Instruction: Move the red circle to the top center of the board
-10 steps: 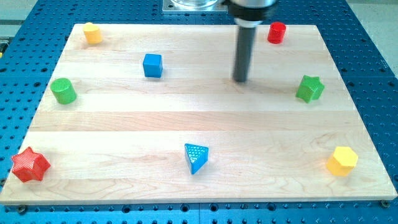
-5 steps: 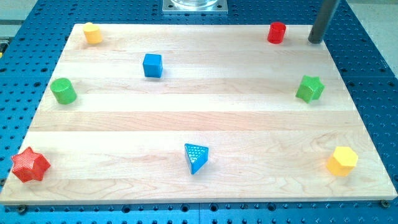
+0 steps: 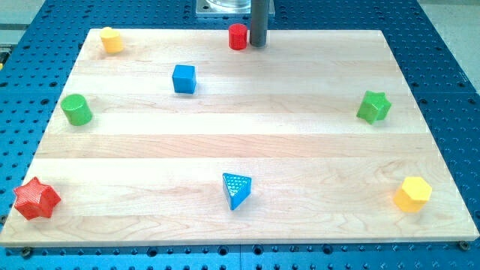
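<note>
Tip (image 3: pixel 258 43) touches red circle (image 3: pixel 238 36) on its right side.

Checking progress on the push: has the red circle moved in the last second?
Yes. The red circle slid toward the view's left along the top edge, now near center, my tip just right of it.

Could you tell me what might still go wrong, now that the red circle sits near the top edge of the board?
The red circle is close to the board's top edge, so a slightly upward push could slide it off the wood.

My tip stands right beside it on the view's right; pushing further left would likely carry it past centre, towards the yellow block in the top left corner.

Pulling away carelessly might nudge it out of place.
</note>
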Available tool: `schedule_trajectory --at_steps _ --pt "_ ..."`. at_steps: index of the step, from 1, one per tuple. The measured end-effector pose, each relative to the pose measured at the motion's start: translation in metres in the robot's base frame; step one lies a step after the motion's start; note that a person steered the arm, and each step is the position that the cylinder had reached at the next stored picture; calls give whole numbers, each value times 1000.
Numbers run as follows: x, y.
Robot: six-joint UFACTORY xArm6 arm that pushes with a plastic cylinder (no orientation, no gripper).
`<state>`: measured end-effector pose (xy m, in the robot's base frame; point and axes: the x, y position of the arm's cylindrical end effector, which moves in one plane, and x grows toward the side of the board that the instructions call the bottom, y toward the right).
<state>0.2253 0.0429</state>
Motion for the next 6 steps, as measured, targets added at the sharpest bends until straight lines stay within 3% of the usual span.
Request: schedule_trajectory --at_steps 5,6 --pt "2 21" --pt "26 40"
